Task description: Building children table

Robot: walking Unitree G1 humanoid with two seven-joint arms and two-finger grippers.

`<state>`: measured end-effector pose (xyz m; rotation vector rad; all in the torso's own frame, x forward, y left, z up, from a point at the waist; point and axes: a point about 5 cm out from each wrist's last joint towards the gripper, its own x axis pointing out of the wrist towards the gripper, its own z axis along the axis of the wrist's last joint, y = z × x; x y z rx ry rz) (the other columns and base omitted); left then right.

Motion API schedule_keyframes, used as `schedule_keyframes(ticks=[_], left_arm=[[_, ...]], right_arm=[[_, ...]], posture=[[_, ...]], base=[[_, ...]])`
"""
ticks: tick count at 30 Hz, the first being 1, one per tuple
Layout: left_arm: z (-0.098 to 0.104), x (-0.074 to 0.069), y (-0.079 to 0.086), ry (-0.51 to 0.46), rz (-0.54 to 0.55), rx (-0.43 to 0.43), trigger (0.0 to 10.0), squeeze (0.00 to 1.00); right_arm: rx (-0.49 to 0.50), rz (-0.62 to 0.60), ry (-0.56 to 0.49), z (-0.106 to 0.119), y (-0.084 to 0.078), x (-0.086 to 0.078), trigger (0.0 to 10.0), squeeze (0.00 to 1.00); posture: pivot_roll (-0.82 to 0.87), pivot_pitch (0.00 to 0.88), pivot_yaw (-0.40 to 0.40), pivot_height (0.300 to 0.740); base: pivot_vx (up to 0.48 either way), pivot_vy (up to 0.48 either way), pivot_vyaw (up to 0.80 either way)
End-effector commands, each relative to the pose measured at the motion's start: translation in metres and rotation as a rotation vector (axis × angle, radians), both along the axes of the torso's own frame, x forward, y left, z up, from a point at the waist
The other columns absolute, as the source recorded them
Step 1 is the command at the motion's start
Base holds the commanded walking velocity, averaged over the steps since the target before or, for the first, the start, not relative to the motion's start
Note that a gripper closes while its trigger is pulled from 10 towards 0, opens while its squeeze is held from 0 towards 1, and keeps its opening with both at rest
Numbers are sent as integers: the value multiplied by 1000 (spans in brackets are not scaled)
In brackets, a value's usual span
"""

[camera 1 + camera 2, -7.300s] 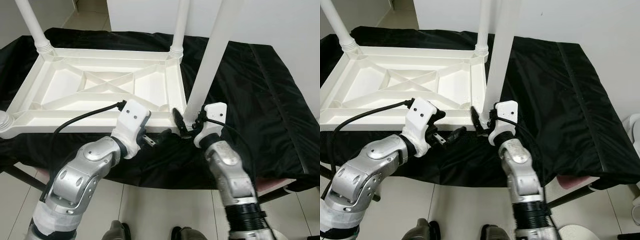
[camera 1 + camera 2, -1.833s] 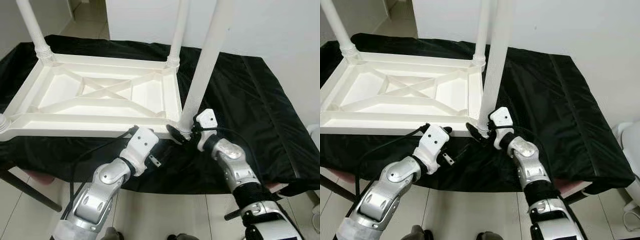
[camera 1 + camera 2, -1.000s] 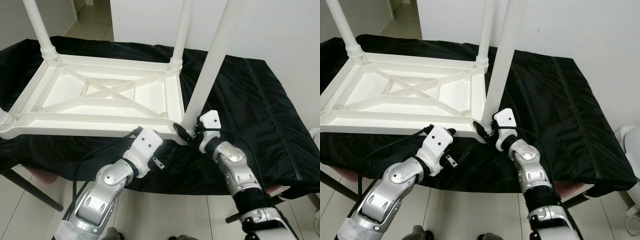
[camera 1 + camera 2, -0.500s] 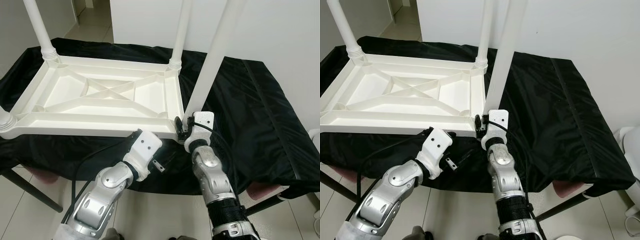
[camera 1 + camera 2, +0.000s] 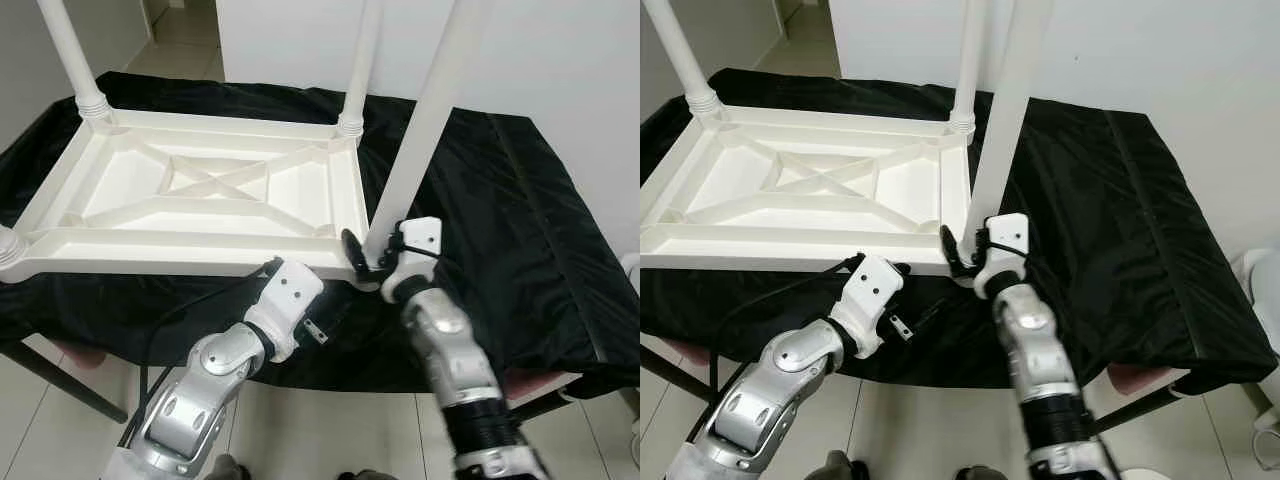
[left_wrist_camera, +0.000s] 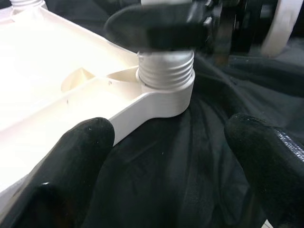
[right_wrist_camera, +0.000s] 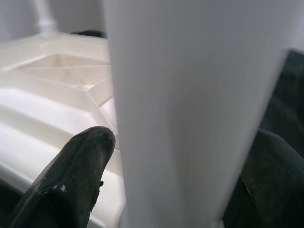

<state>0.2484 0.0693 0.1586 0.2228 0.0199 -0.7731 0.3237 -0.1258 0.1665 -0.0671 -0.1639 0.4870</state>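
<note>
Upside-down white tabletop (image 5: 200,190) lies on the black cloth (image 5: 520,200), centre-left of the head views. Far legs (image 5: 360,60) top centre and (image 5: 70,55) upper left stand in their corners, and a third socket shows at the left edge (image 5: 8,245). My right gripper (image 5: 368,262) is at the near right corner, fingers (image 7: 76,166) set either side of the fourth leg (image 5: 425,110) low on its shaft; contact can't be confirmed. I judge this is the last leg, being screwed into the threaded collar (image 6: 165,71).

My left gripper (image 5: 318,328) hovers just below the frame's near edge, fingers (image 6: 71,156) spread wide, holding nothing.

Vs half a sec ago: my right forearm has swung out to the right and the wrist has rotated, as in a tightening turn. Left arm is about where it was.

Left to do: finish tightening, probably flip it upright.
</note>
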Motion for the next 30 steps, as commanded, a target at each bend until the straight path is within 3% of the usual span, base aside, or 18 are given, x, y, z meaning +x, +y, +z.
schedule_keyframes(ticks=[1,12,18,19,22,23,24,30], left_arm=[[-1,-2,-3,15,-35,5,10000,0],[1,1,-2,0,-2,19,10000,0],[3,4,-2,-11,5,17,10000,0],[4,4,-2,-11,4,13,10000,0],[4,4,-2,-10,0,11,10000,0],[3,4,-2,-12,-2,15,10000,0],[3,5,-2,-14,-4,19,10000,0],[4,5,-4,-17,-17,22,10000,0]], right_arm=[[-18,64,5,-4,5,-1,10000,0],[-171,314,31,-10,7,12,10000,0],[-175,338,60,-20,7,12,10000,0],[-165,339,74,-23,7,11,8235,0],[-158,343,88,-27,6,12,8235,0],[-153,340,100,-30,5,12,1451,0],[-144,332,112,-33,3,11,0,0],[-122,302,136,-40,-3,11,0,0]], posture=[[-94,98,-15,740],[-79,80,-25,740],[-68,57,-23,740],[-68,54,-22,740],[-68,54,-22,740],[-70,50,-16,740],[-75,49,-10,740],[-84,50,-3,740]], base=[[0,0,0],[0,0,0],[0,0,0],[0,0,0],[0,0,0],[0,0,0],[0,0,0],[0,0,0]])
